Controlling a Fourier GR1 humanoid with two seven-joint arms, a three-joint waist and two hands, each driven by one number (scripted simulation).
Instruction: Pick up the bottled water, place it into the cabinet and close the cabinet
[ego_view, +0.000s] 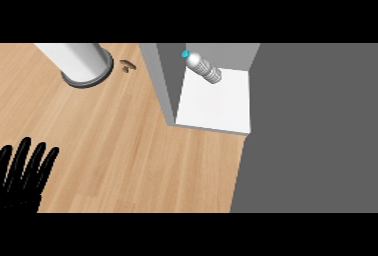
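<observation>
The bottled water (202, 67) lies inside the open cabinet (221, 107) at the far side, so I think only closing it is left, which needs a far reach; the left hand (26, 175) rests near left, fingers straight.

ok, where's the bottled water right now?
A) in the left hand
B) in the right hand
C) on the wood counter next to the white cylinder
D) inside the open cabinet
D: the bottled water sits on the white floor inside the cabinet, toward its back. The left hand rests open at the lower left and holds nothing.
</observation>
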